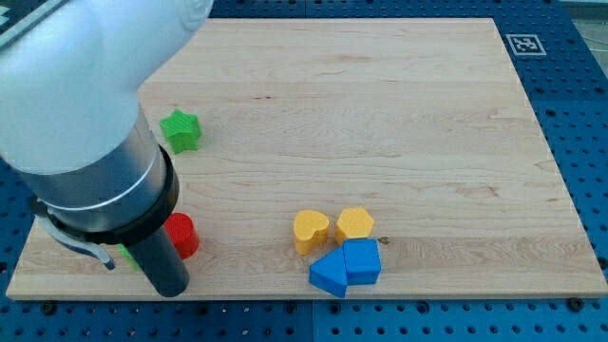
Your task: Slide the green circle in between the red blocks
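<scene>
My arm fills the view's left side. The dark rod comes down at the lower left, and my tip (171, 291) is near the board's bottom edge. A red cylinder block (183, 235) sits just right of the rod, partly hidden by it. A small sliver of green (125, 254) shows just left of the rod; its shape cannot be made out. Only one red block is visible; the arm hides the board behind it.
A green star (180, 130) lies at the left, above the red block. A yellow heart (311, 231) and a yellow hexagon (354, 224) sit at bottom centre, with two blue blocks (332, 274) (362, 260) touching just below them. The wooden board (380, 114) has a tag (525, 44) beyond its top right corner.
</scene>
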You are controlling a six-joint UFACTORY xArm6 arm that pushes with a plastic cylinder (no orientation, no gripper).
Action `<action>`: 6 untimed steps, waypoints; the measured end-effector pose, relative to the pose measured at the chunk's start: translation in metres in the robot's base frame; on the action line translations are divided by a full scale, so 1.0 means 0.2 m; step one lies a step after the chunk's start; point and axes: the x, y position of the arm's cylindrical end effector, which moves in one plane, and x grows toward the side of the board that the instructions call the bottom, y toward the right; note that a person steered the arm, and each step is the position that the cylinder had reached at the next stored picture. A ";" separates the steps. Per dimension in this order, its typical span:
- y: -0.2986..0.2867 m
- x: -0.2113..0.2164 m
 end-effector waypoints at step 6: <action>-0.16 -0.11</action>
